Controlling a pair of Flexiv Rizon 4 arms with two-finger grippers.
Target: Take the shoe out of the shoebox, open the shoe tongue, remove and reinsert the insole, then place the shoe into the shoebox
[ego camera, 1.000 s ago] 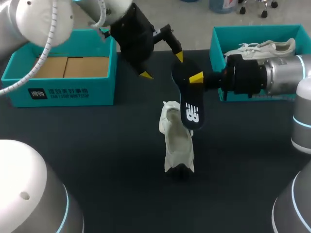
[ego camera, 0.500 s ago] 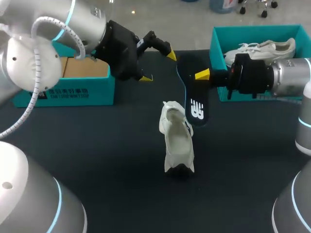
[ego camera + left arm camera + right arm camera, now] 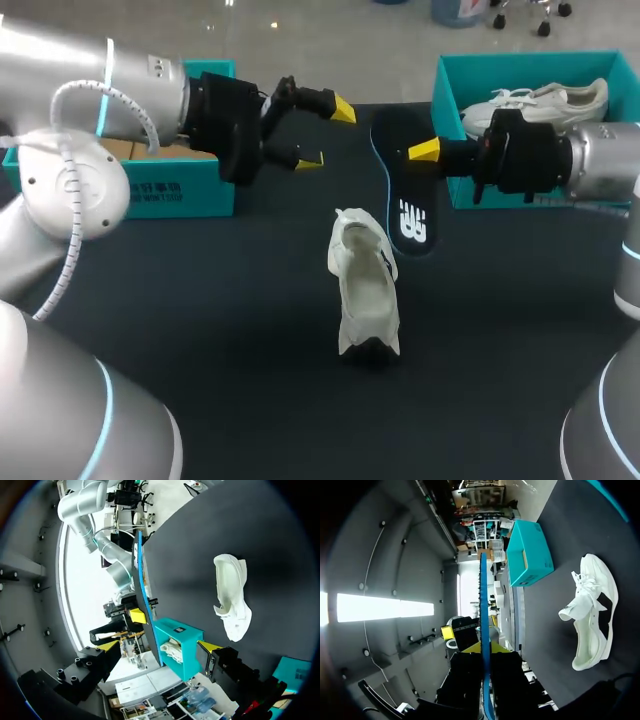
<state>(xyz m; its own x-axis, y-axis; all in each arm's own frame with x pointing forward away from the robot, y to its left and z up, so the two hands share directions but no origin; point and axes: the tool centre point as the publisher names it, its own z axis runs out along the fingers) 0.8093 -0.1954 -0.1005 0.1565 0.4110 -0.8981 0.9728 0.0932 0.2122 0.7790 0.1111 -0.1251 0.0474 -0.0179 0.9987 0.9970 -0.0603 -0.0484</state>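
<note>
Head view: the white shoe (image 3: 362, 285) lies alone at the middle of the desk (image 3: 240, 330), its mouth showing near its 6 o'clock end. At 1 o'clock from it the right hand (image 3: 421, 152) pinches the dark insole (image 3: 405, 195) by one edge. The insole's printed end hangs free well above the shoe without touching it. I judge this grip is meant to leave the long end free to be steered into the shoe, so the reinsert step looks to be the one in hand. The right wrist view shows the insole edge-on between the two fingers, with the shoe lying ahead and off to one side.

The left hand (image 3: 325, 133) hangs at 11 o'clock from the shoe, fingers spread wide and holding nothing, clear of both insole and shoe. It is probably placed to take hold of the insole.

A teal shoebox (image 3: 150, 190) with brown card lining sits at 10 o'clock, partly hidden by the left arm. A second teal box (image 3: 447, 85) at 2 o'clock holds another white shoe (image 3: 540, 100).

Likely obstacles: the soft tongue may sag across the mouth, and the unsteadied shoe may slide. The left fingers are near the insole's upper end.
</note>
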